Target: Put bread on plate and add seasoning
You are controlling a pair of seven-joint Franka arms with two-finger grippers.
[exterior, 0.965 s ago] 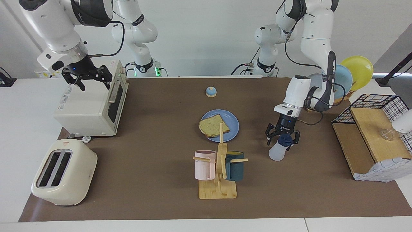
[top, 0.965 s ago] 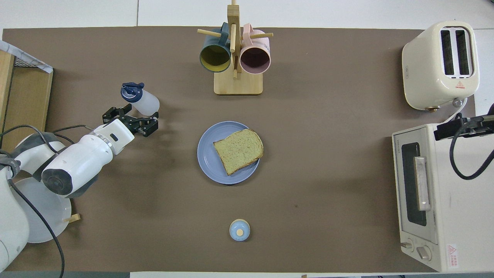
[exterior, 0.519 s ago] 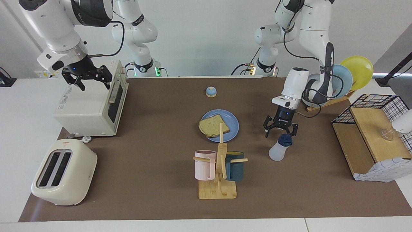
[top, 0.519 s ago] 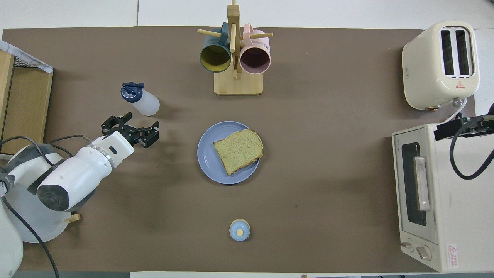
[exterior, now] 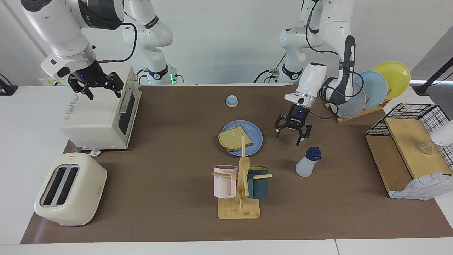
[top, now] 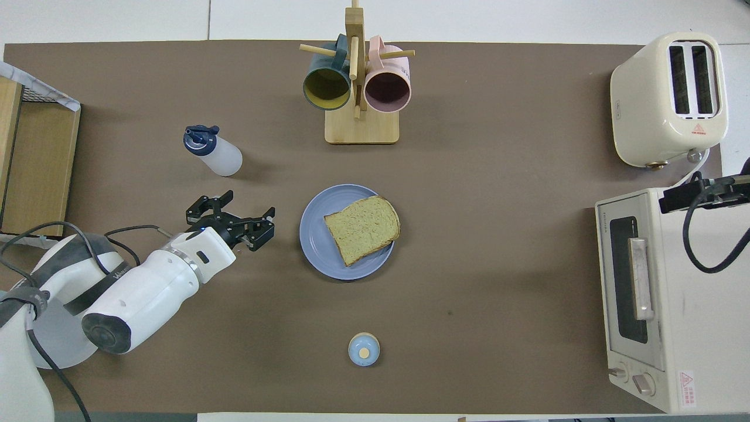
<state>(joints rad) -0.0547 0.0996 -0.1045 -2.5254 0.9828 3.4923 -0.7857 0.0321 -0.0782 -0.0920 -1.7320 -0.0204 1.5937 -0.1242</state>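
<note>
The bread (exterior: 235,138) (top: 362,230) lies flat on the round medium-blue plate (exterior: 257,136) (top: 313,235) at mid-table. The seasoning (exterior: 308,163) (top: 213,153), a translucent white bottle with a navy cap, stands upright by itself toward the left arm's end, farther from the robots than the plate. My left gripper (exterior: 292,138) (top: 232,213) hangs open and empty over bare mat between the plate and the bottle, touching neither. My right gripper (exterior: 102,92) waits open and empty above the toaster oven (exterior: 97,118).
A wooden mug rack (exterior: 240,198) with a pink and a dark-blue mug stands farther from the robots than the plate. A small blue dome (exterior: 231,101) sits nearer them. A cream toaster (exterior: 70,189) stands beside the oven. A plate rack (exterior: 375,88) and a wire-and-wood shelf (exterior: 407,148) fill the left arm's end.
My left gripper has drawn back from beside the bottle's lower body, risen and swung toward the plate. The bottle stays standing where it was. The right arm has not moved.
</note>
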